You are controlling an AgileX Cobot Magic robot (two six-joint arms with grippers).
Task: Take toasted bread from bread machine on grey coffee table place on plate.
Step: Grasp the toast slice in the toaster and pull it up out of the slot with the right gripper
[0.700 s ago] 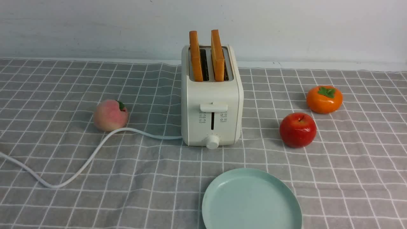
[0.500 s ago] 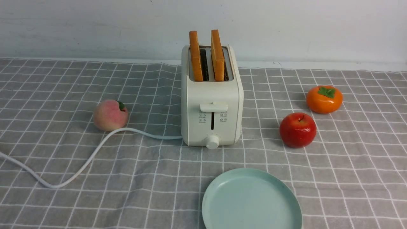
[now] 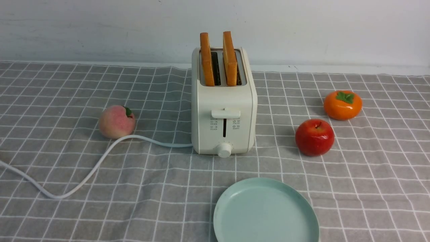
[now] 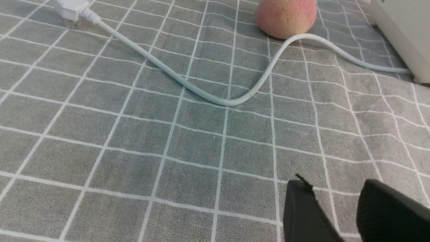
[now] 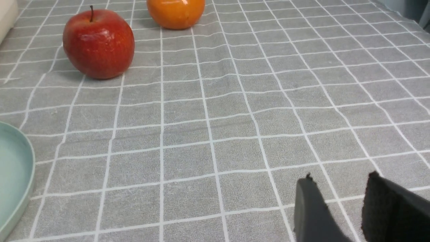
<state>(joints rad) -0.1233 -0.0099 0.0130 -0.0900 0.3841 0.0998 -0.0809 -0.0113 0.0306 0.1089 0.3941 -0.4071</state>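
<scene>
Far left: left gripper (image 4: 332, 190), seen only by its wrist camera, black fingers parted with nothing between them, low over the table (image 3: 50, 101) of grey cloth with white grid lines.

Next: white plug (image 4: 69, 8) lying on the cloth. From it, white cord (image 4: 228, 103) looping across the cloth, curving round the front of a peach (image 3: 116, 121) and touching it, then running on to the toaster's lower left side.

Centre: cream-white toaster (image 3: 223, 101), upright, front facing the camera. Lever (image 3: 225, 113) at the top of its slot, round knob (image 3: 224, 150) at the base. Small grey print and icons on both sides of the slot, too small to read.

In the toaster: toast (image 3: 206, 60), two slices standing on edge, one per slot, tops sticking out; second slice (image 3: 229, 57) just right of the first.

In front of the toaster and slightly right: mint-green plate (image 3: 265, 215), apart from it, cut off by the frame's lower edge.

Further right: red apple (image 3: 314, 137). Behind it and further right, orange persimmon (image 3: 342, 105), green leaf on top.

Far right: right gripper (image 5: 339, 183), fingers likewise apart and empty, low over the cloth.
</scene>
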